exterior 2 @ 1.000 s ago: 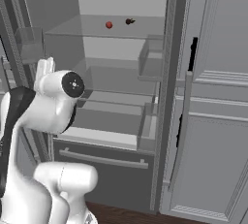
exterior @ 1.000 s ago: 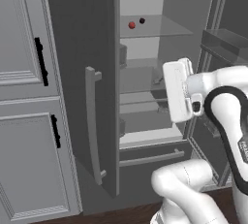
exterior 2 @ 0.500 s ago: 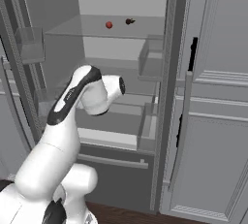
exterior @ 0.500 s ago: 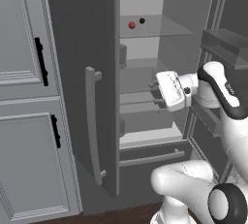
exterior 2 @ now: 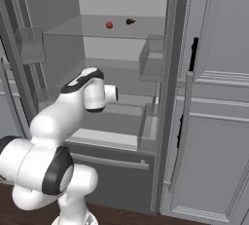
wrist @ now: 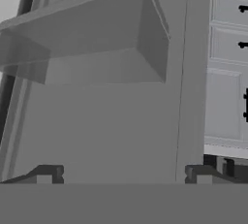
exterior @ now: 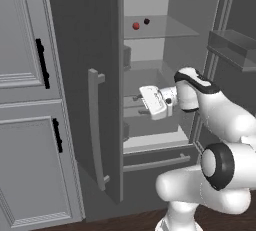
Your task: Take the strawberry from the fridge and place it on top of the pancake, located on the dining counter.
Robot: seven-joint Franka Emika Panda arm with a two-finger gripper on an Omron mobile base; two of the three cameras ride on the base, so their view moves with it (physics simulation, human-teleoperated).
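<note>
The fridge (exterior: pixel 100 50) stands open, its pale interior (exterior 2: pixel 121 5) in view. A tiny red strawberry (exterior: pixel 135 26) lies on the upper glass shelf, and the right base view shows the strawberry (exterior 2: pixel 109 25) too. A small dark ball (exterior: pixel 146 21) sits just right of it. My gripper (exterior: pixel 137 104) is open and empty at the middle shelf level, well below the strawberry, pointing left toward the inside of the left door. In the hand view my gripper (wrist: pixel 123 174) faces a door bin (wrist: pixel 97 39). The pancake and the dining counter are out of view.
Light grey cabinets with black handles flank the fridge (exterior: pixel 30 75) (exterior 2: pixel 214 97). The left door's long bar handle (exterior: pixel 95 125) juts out. Door bins (exterior: pixel 235 47) (exterior 2: pixel 151 61) hang on both open doors. The bottom drawer (exterior: pixel 155 162) is shut, above a dark wood floor.
The arm has swung down and forward from beside the fridge into the middle shelf space, and the hand has turned left toward the door. The gripper has stayed open.
</note>
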